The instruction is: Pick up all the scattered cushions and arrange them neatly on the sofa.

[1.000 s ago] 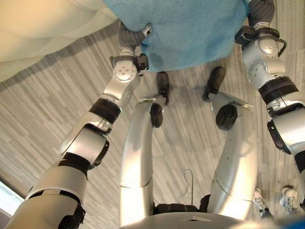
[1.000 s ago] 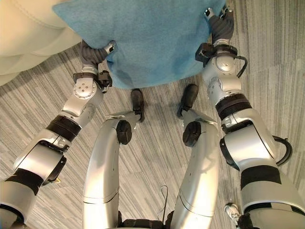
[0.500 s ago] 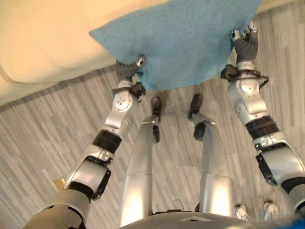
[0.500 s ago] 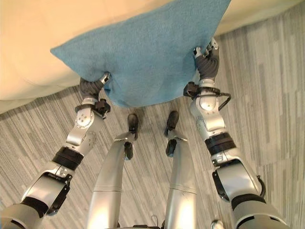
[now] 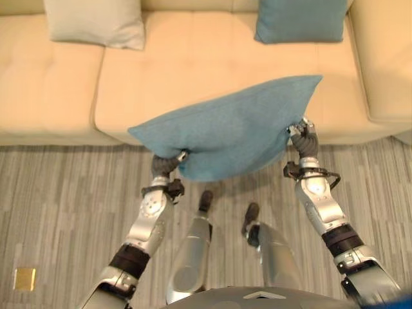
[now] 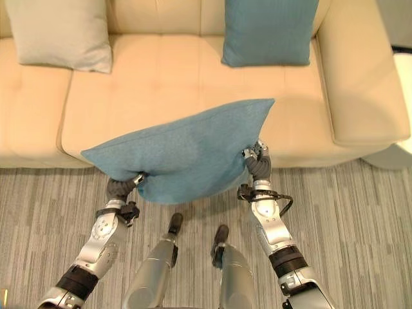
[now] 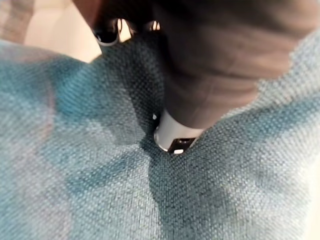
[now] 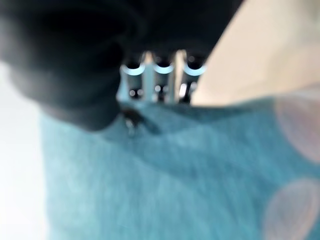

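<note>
A large blue cushion [image 5: 225, 129] hangs in the air over the front edge of the cream sofa [image 5: 58, 96], held between both hands. My left hand [image 5: 166, 164] grips its lower left corner, the thumb [image 7: 175, 136] pressed into the cloth. My right hand [image 5: 306, 138] is curled on its right edge, fingers [image 8: 160, 80] against the blue fabric [image 8: 175, 175]. A pale grey cushion [image 5: 96, 22] leans on the sofa's back at the left. A second blue cushion [image 5: 299, 20] stands upright at the back right.
The sofa's right armrest [image 6: 360, 84] bulges out beside the held cushion. Bare seat [image 6: 167, 77] lies between the two standing cushions. Grey striped floor [image 5: 58, 193] runs in front, with a small yellow square [image 5: 24, 278] at the lower left.
The camera has tilted up, bringing the sofa's seat and its two cushions into sight. Both arms have risen, carrying the blue cushion out over the seat's front edge.
</note>
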Motion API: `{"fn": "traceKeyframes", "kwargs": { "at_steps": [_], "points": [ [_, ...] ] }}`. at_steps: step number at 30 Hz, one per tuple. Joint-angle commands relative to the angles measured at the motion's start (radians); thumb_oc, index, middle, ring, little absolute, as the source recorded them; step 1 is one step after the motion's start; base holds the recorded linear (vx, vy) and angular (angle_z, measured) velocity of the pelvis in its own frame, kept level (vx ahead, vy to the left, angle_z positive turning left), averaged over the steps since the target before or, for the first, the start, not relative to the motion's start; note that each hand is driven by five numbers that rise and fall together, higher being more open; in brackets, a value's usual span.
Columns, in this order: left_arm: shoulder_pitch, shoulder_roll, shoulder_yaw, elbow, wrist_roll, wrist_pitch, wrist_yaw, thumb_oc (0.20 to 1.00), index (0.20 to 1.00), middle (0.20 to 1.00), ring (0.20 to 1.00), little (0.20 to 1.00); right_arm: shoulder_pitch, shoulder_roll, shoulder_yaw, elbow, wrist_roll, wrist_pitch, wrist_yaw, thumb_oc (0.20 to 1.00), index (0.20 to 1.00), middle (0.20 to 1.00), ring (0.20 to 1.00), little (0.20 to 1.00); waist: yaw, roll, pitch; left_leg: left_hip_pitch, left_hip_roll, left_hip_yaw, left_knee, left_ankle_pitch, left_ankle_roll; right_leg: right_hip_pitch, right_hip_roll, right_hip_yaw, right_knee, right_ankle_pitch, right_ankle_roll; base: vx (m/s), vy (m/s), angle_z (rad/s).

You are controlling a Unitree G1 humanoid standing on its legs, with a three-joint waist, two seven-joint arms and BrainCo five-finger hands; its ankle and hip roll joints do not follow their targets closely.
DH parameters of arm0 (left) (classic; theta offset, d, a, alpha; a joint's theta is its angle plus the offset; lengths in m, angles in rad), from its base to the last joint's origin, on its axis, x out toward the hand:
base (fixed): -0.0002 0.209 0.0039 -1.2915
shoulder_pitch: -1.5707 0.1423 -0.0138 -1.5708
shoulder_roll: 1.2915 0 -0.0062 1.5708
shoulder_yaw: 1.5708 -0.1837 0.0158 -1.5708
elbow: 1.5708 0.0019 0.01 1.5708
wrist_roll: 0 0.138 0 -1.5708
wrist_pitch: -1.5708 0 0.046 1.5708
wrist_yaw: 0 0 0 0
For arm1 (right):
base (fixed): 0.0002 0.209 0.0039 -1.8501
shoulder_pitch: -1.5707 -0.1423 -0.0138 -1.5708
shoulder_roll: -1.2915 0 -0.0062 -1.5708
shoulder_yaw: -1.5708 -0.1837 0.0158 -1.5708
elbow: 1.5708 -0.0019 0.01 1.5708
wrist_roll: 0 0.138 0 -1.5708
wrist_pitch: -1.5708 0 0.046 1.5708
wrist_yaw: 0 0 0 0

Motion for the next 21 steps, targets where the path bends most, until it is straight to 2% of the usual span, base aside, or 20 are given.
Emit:
{"fn": "traceKeyframes", "kwargs": {
  "at_steps": [1,2,4,5,7,8,9,10,11,12,13,16,18,21],
  "points": [
    [-0.047,-0.018,-0.02,-0.166,0.095,-0.072,-0.072,0.2,0.2,0.2,0.2,0.2,-0.009,-0.005,0.012,-0.109,-0.044,-0.065,0.063,0.2,0.2,0.2,0.2,0.2,0.009,0.003,-0.113,0.026,-0.005,0.05,-0.056,0.004,-0.025,0.12,0.051,0.023,-0.078,-0.112,0.024,-0.03,-0.099,0.4],
    [-0.03,-0.023,-0.013,-0.173,0.092,-0.07,-0.074,0.2,0.2,0.2,0.2,0.2,-0.001,-0.009,0.01,-0.112,-0.044,-0.064,0.066,0.2,0.2,0.2,0.2,0.2,0.013,-0.002,-0.122,0.035,-0.004,0.05,-0.064,0.008,-0.029,0.146,0.058,0.013,-0.106,-0.112,0.021,-0.03,-0.071,0.3],
    [-0.002,-0.033,0.016,-0.187,0.082,-0.069,-0.075,0.2,0.2,0.2,0.2,0.2,0.01,-0.024,-0.003,-0.128,-0.039,-0.057,0.075,0.2,0.2,0.2,0.2,0.2,0.026,-0.013,-0.127,0.018,-0.005,0.068,-0.027,0.023,-0.06,0.218,0.072,-0.015,-0.177,-0.118,0.007,-0.1,-0.1,0.43],
    [-0.003,-0.033,0.015,-0.188,0.082,-0.069,-0.075,0.2,0.2,0.2,0.2,0.2,0.01,-0.025,-0.004,-0.128,-0.039,-0.057,0.075,0.2,0.2,0.2,0.2,0.2,0.024,-0.011,-0.128,0.015,-0.005,0.065,-0.028,0.027,-0.058,0.217,0.073,-0.018,-0.18,-0.113,0.008,-0.13,-0.042,0.87],
    [0.012,-0.047,0.023,-0.189,0.08,-0.066,-0.073,0.2,0.2,0.2,0.2,0.2,0.016,-0.023,-0.003,-0.138,-0.015,-0.053,0.088,0.2,0.2,0.2,0.2,0.2,0.02,-0.018,-0.127,-0.011,0.009,0.153,0.021,0.018,-0.052,0.241,0.064,-0.048,-0.206,-0.106,0.001,-0.12,-0.004,0.96],
    [0.021,-0.052,0.03,-0.187,0.073,-0.066,-0.078,0.2,0.2,0.2,0.2,0.2,0.023,-0.026,-0.002,-0.144,-0.014,-0.046,0.094,0.2,0.2,0.2,0.2,0.2,0.016,-0.025,-0.129,-0.011,0.035,0.23,0.058,-0.013,-0.03,0.242,0.052,-0.06,-0.209,-0.099,0.001,-0.17,0.035,0.65],
    [0.046,-0.058,0.037,-0.19,0.064,-0.063,-0.086,0.2,0.2,0.2,0.2,0.2,0.038,-0.012,0.009,-0.151,0.012,-0.039,0.117,0.2,0.2,0.2,0.2,0.2,0.011,-0.034,-0.142,0.015,0.068,0.319,0.113,-0.072,0.002,0.245,0.026,-0.089,-0.224,-0.071,0.004,-0.12,0.035,0.58],
    [0.047,-0.058,0.037,-0.19,0.064,-0.063,-0.086,0.2,0.2,0.2,0.2,0.2,0.039,-0.012,0.01,-0.151,0.012,-0.039,0.117,0.2,0.2,0.2,0.2,0.2,0.011,-0.033,-0.141,0.015,0.069,0.319,0.116,-0.074,0.002,0.246,0.026,-0.089,-0.225,-0.071,0.004,-0.08,0.056,0.69],
    [0.055,-0.062,0.041,-0.191,0.058,-0.062,-0.091,0.2,0.2,0.2,0.2,0.2,0.048,-0.012,0.01,-0.154,0.013,-0.035,0.123,0.2,0.2,0.2,0.2,0.2,0.008,-0.037,-0.147,0.037,0.081,0.346,0.129,-0.102,0.009,0.252,0.014,-0.107,-0.234,-0.061,0.009,0.03,0.076,0.71],
    [0.07,-0.072,0.045,-0.194,0.039,-0.056,-0.099,0.2,0.2,0.2,0.2,0.2,0.071,-0.001,0.006,-0.163,0.037,-0.027,0.143,0.2,0.2,0.2,0.2,0.2,-0.011,-0.035,-0.161,0.102,0.131,0.428,0.155,-0.166,0.006,0.271,-0.002,-0.137,-0.238,-0.071,0.012,0.03,0.076,0.68],
    [0.072,-0.072,0.045,-0.195,0.039,-0.056,-0.099,0.2,0.2,0.2,0.2,0.2,0.072,-0.001,0.006,-0.164,0.038,-0.027,0.144,0.2,0.2,0.2,0.2,0.2,-0.01,-0.034,-0.161,0.103,0.132,0.428,0.156,-0.167,0.006,0.273,-0.001,-0.136,-0.238,-0.071,0.012,0.06,0.098,0.86],
    [0.082,-0.083,0.045,-0.2,0.024,-0.044,-0.102,0.2,0.2,0.2,0.2,0.2,0.099,0.013,-0.008,-0.178,0.044,-0.017,0.155,0.2,0.2,0.2,0.2,0.2,-0.034,-0.024,-0.192,0.187,0.171,0.563,0.107,-0.178,0.002,0.292,-0.026,-0.22,-0.247,-0.058,0.023,0.05,0.148,0.83],
    [0.088,-0.083,0.036,-0.202,0.023,-0.034,-0.108,0.2,0.2,0.2,0.2,0.2,0.108,0.024,-0.008,-0.183,0.043,-0.008,0.162,0.2,0.2,0.2,0.2,0.2,-0.039,-0.014,-0.208,0.213,0.158,0.592,0.057,-0.173,0.004,0.297,-0.035,-0.249,-0.248,-0.048,0.031,0.08,0.197,0.88],
    [0.094,-0.073,0.041,-0.211,0.033,-0.033,-0.095,0.2,0.2,0.2,0.2,0.2,0.094,0.044,0.01,-0.185,0.051,-0.002,0.166,0.2,0.2,0.2,0.2,0.2,-0.018,-0.025,-0.207,0.197,0.136,0.552,0.059,-0.176,0.008,0.305,-0.052,-0.257,-0.257,-0.026,0.04,0.07,0.197,0.53]
  ]
}}
